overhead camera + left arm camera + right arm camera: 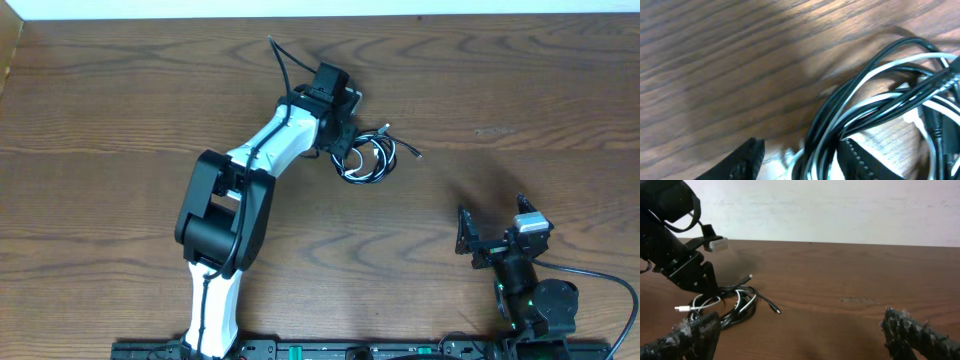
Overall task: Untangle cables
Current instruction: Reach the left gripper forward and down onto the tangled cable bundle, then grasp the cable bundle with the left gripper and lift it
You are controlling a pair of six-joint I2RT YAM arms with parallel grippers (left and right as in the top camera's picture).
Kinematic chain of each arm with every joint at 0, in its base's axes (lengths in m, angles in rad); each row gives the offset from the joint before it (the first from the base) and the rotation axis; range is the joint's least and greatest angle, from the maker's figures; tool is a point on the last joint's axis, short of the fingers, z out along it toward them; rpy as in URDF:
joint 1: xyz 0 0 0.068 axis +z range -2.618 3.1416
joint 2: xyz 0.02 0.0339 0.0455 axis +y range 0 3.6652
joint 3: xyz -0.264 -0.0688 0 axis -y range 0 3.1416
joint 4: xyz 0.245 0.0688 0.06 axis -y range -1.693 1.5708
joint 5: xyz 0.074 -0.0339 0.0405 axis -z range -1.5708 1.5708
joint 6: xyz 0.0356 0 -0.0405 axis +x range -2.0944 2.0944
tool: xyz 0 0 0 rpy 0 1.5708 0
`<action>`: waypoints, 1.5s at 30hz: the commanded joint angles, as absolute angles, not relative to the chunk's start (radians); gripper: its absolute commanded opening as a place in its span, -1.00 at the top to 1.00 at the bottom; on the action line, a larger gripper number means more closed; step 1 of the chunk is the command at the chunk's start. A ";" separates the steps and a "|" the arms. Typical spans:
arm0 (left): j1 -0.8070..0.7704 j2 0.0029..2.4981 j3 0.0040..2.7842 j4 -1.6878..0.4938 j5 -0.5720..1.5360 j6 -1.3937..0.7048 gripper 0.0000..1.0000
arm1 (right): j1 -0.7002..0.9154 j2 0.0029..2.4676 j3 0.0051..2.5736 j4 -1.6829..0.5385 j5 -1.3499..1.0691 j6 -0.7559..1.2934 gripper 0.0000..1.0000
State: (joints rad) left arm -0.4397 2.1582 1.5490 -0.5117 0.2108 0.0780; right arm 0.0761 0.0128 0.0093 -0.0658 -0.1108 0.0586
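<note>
**Left gripper astride the tangle, right gripper wide open and apart**

Far left of the overhead view: bare wooden table [90, 120]. Left of centre: left arm [268, 148] stretched up and across, with the left gripper [347, 148] lowered onto the left edge of the heap. From the left wrist camera: jaws parted, fingers [742, 160] straddling several black and white strands, not clamped shut. Just right of that gripper: black cable [910, 95] and white cable [920, 57] wound together in one small bundle on the wood, with a black plug end [414, 153] trailing out to the right. Lower right, well apart from the bundle: right gripper [492, 238], jaws spread wide, gripping nothing.
</note>
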 commanded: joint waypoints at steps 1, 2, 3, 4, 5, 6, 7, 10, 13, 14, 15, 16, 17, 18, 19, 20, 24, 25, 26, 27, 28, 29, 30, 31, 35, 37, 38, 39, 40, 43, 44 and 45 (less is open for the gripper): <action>-0.463 2.183 1.562 -0.500 0.204 0.078 0.01 | 0.073 0.012 0.006 -0.067 -0.104 0.051 -0.99; -0.467 2.184 1.561 -0.497 0.204 0.078 0.03 | 0.073 0.012 0.006 -0.067 -0.103 0.051 -0.99; -0.471 2.184 1.560 -0.493 0.197 0.078 0.06 | 0.073 0.012 0.006 -0.067 -0.104 0.051 -0.99; -0.476 2.184 1.559 -0.491 0.191 0.078 0.09 | 0.073 0.012 0.006 -0.067 -0.104 0.051 -0.98; -0.478 2.184 1.558 -0.490 0.185 0.078 0.10 | 0.073 0.012 0.006 -0.067 -0.104 0.051 -0.98; -0.480 2.184 1.556 -0.488 0.177 0.078 0.14 | 0.073 0.012 0.006 -0.067 -0.104 0.051 -0.99; -0.482 2.184 1.553 -0.488 0.167 0.078 0.21 | 0.073 0.012 0.006 -0.067 -0.104 0.051 -0.99; -0.484 2.186 1.537 -0.480 0.163 0.078 0.31 | 0.073 0.012 0.006 -0.067 -0.103 0.051 -0.99; -0.484 2.190 1.517 -0.454 0.163 0.078 0.31 | 0.073 0.012 0.006 -0.067 -0.104 0.051 -0.99; -0.484 2.191 1.513 -0.447 0.163 0.078 0.31 | 0.073 0.012 0.006 -0.067 -0.104 0.051 -0.99; -0.483 2.191 1.511 -0.442 0.162 0.079 0.31 | 0.073 0.012 0.006 -0.067 -0.104 0.051 -0.99; -0.483 2.191 1.510 -0.434 0.155 0.078 0.30 | 0.073 0.012 0.006 -0.067 -0.104 0.051 -0.99; -0.483 2.191 1.509 -0.424 0.133 0.078 0.29 | 0.073 0.012 0.006 -0.067 -0.104 0.051 -0.99; -0.483 2.191 1.509 -0.419 0.118 0.078 0.26 | 0.073 0.012 0.006 -0.067 -0.104 0.051 -0.99; -0.483 2.194 1.509 -0.410 0.109 0.078 0.21 | 0.073 0.012 0.006 -0.067 -0.104 0.051 -0.99; -0.483 2.197 1.509 -0.405 0.108 0.078 0.17 | 0.073 0.012 0.006 -0.067 -0.104 0.051 -0.98; -0.483 2.221 1.509 -0.394 0.107 0.078 0.15 | 0.073 0.012 0.006 -0.067 -0.104 0.051 -0.99; -0.483 2.232 1.509 -0.394 0.107 0.078 0.21 | 0.073 0.012 0.006 -0.067 -0.104 0.051 -0.99; -0.483 2.238 1.509 -0.395 0.108 0.078 0.30 | 0.073 0.012 0.006 -0.067 -0.104 0.051 -0.99; -0.483 2.244 1.509 -0.398 0.108 0.078 0.39 | 0.073 0.012 0.006 -0.067 -0.104 0.051 -0.99; -0.483 2.247 1.509 -0.403 0.108 0.078 0.49 | 0.073 0.012 0.006 -0.066 -0.104 0.051 -0.98; -0.483 2.247 1.509 -0.406 0.107 0.078 0.77 | 0.073 0.012 0.006 -0.066 -0.104 0.051 -0.99; -0.483 2.246 1.509 -0.409 0.107 0.078 0.85 | 0.073 0.012 0.006 -0.066 -0.104 0.051 -0.99; -0.483 2.243 1.509 -0.410 0.107 0.078 0.85 | 0.073 0.012 0.006 -0.066 -0.105 0.051 -0.99; -0.483 2.184 1.512 -0.450 0.108 0.057 0.85 | 0.073 0.012 0.006 -0.066 -0.111 0.051 -0.99; -0.483 2.131 1.512 -0.482 0.121 0.042 0.85 | 0.073 0.012 0.006 -0.063 -0.135 0.087 -0.99; -0.483 2.104 1.512 -0.498 0.134 0.039 0.85 | 0.073 0.012 0.006 -0.063 -0.150 0.126 -0.99; -0.483 2.071 1.512 -0.519 0.150 0.039 0.85 | 0.073 0.012 0.006 -0.059 -0.160 0.167 -0.99; -0.483 2.037 1.512 -0.541 0.170 0.040 0.85 | 0.073 0.012 0.006 -0.051 -0.166 0.200 -0.99; -0.483 1.932 1.512 -0.600 0.243 0.039 0.85 | 0.073 0.012 0.006 -0.031 -0.252 0.280 -0.98; -0.483 1.901 1.512 -0.620 0.271 0.039 0.85 | 0.073 0.012 0.006 -0.029 -0.282 0.291 -0.98; -0.483 1.864 1.512 -0.643 0.305 0.038 0.85 | 0.073 0.012 0.006 -0.029 -0.311 0.303 -0.98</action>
